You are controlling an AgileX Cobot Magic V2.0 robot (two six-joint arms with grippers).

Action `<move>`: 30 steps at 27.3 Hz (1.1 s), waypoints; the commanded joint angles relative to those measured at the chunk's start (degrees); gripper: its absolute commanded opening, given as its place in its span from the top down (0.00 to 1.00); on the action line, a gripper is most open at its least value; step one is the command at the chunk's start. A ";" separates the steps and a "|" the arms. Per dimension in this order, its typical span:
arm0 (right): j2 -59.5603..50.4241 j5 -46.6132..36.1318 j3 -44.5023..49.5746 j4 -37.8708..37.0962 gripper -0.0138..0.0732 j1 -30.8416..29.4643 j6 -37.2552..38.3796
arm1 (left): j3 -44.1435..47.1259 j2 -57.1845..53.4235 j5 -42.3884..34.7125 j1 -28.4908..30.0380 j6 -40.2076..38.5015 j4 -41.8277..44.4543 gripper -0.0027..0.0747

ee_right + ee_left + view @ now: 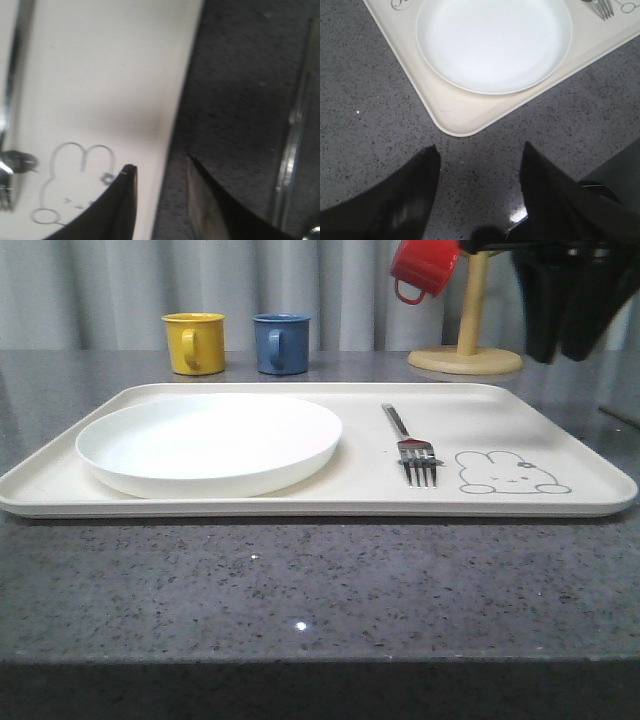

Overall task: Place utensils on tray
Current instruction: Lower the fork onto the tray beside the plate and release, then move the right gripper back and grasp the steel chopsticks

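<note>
A silver fork [412, 445] lies on the cream tray [330, 506], tines toward the front, just left of the grey rabbit drawing [510, 473]. My right gripper [563, 352] hangs high over the tray's back right corner. In the right wrist view it [160, 162] is open and empty above the tray's right edge [115, 75], with the fork [14, 60] to one side and a thin metal utensil [291, 125] on the dark counter beyond the tray. My left gripper [480, 146] is open and empty over the counter just off the tray's corner [465, 120].
A round white plate [210, 442] fills the tray's left half. Behind the tray stand a yellow mug [194, 342] and a blue mug [281, 342]. A wooden mug stand [466, 352] at the back right holds a red mug [424, 267].
</note>
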 commanded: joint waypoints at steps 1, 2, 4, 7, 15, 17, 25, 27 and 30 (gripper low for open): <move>-4.39 0.41 1.89 -0.93 0.52 -5.08 -4.04 | -1.49 -0.25 -3.33 -0.48 -0.63 0.00 0.49; -4.45 0.61 2.48 -0.93 0.52 -6.01 -4.44 | -1.49 -0.25 -3.33 -0.48 -0.63 0.00 0.49; -4.50 1.27 3.48 -0.93 0.52 -7.66 -5.65 | -1.49 -0.25 -3.33 -0.48 -0.63 0.00 0.49; -4.36 1.56 5.39 -0.86 0.52 -10.11 -7.22 | -1.49 -0.25 -3.33 -0.48 -0.63 0.00 0.49; -3.72 0.08 8.43 0.23 0.53 -14.28 -9.33 | -1.49 -0.25 -3.33 -0.48 -0.63 0.00 0.49; -3.27 -0.13 8.62 0.16 0.53 -14.77 -9.40 | -1.49 -0.25 -3.33 -0.48 -0.63 0.00 0.49; -1.10 -0.40 8.73 -0.22 0.53 -15.28 -11.01 | -1.49 -0.25 -3.33 -0.48 -0.63 0.00 0.49; -0.81 -0.73 8.73 -0.31 0.53 -15.28 -11.01 | -1.49 -0.25 -3.33 -0.48 -0.63 0.00 0.49; -0.37 -1.14 8.73 -0.64 0.53 -15.28 -11.01 | -1.49 -0.25 -3.33 -0.48 -0.63 0.00 0.49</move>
